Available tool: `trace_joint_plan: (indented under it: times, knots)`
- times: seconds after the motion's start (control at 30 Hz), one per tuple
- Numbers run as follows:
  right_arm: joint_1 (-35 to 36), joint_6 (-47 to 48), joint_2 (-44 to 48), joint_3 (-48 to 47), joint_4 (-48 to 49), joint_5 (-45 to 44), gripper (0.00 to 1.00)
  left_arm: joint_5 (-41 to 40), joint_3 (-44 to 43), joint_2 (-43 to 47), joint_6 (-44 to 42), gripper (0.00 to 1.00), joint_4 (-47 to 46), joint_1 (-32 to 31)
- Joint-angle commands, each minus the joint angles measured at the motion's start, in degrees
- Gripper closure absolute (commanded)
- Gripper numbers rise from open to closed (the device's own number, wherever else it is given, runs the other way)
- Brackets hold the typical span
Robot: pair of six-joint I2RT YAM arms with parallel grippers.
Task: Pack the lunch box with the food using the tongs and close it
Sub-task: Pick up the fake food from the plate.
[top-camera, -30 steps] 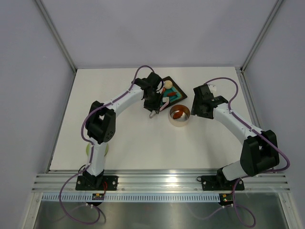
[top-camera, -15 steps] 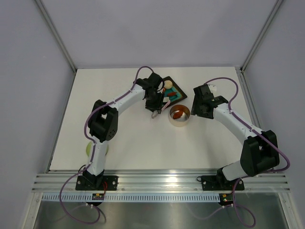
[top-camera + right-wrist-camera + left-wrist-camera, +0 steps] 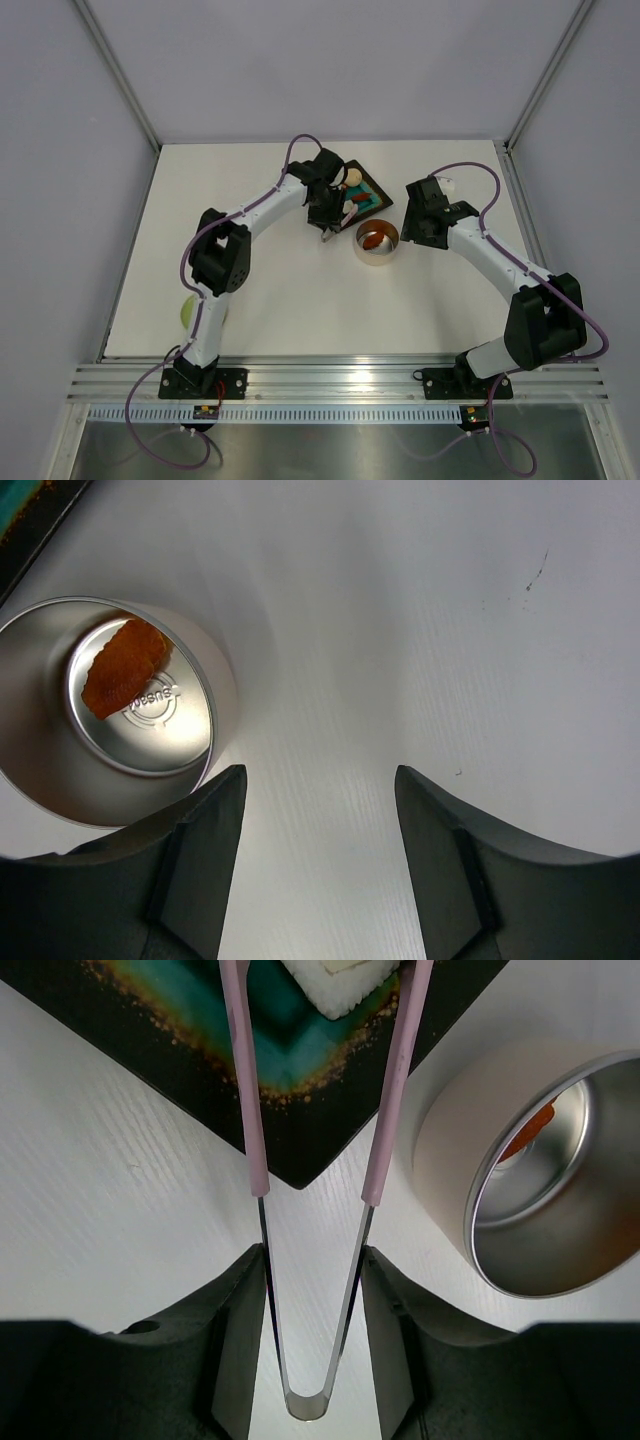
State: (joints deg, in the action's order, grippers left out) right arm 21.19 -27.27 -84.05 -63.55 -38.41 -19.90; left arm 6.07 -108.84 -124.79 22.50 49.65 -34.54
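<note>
**Operator:** What does the left side hold?

**Inspector:** Your left gripper (image 3: pixel 312 1260) is clamped on the tongs (image 3: pixel 247 1090). Its fingers (image 3: pixel 235 1320) press against the bare metal legs near the spring bend. The pink-sleeved legs reach over the corner of the teal tray (image 3: pixel 300 1130) and stand either side of the white block (image 3: pixel 335 985), which lies on the tray. The right leg is at the block's edge, and the left leg stands apart from it. The tips run out of the wrist view, so I cannot tell whether the block is pinched.

**Operator:** And the lunch box?

**Inspector:** The lunch box (image 3: pixel 450 1150) stands upright and open on the counter (image 3: pixel 400 600), just beside the tray's near corner. One orange piece (image 3: pixel 120 667) lies on its floor. A beige ball (image 3: pixel 352 178) sits on the tray. The pale green lid (image 3: pixel 188 312) lies well apart, near the counter's left edge by your left arm, which partly hides it.

**Operator:** Right side?

**Inspector:** Your right gripper (image 3: pixel 318 780) is spread wide and holds nothing. It hangs over the counter just to the right of the lunch box, not touching it.
</note>
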Motion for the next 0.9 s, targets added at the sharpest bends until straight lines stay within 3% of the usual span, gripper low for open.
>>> trace_joint_plan:
  times: [0.0,0.2,0.43,0.87]
  knots:
    - [-0.54,-0.59,1.79,0.27,0.53,-0.75,0.31,-1.84,-2.96,-0.89,1.40,0.57,-0.52,0.18]
    - [-0.54,-0.59,1.61,0.36,0.80,-0.49,0.31,-2.55,-2.96,-0.72,1.14,0.67,-0.17,0.18]
    - [-0.54,-0.77,1.70,0.27,1.06,-0.23,0.31,-3.34,-2.52,2.26,0.17,1.00,0.36,0.18]
    - [-0.54,-1.30,2.49,0.97,1.50,-0.23,0.31,-2.82,4.59,13.87,-2.64,1.00,-0.52,0.00]
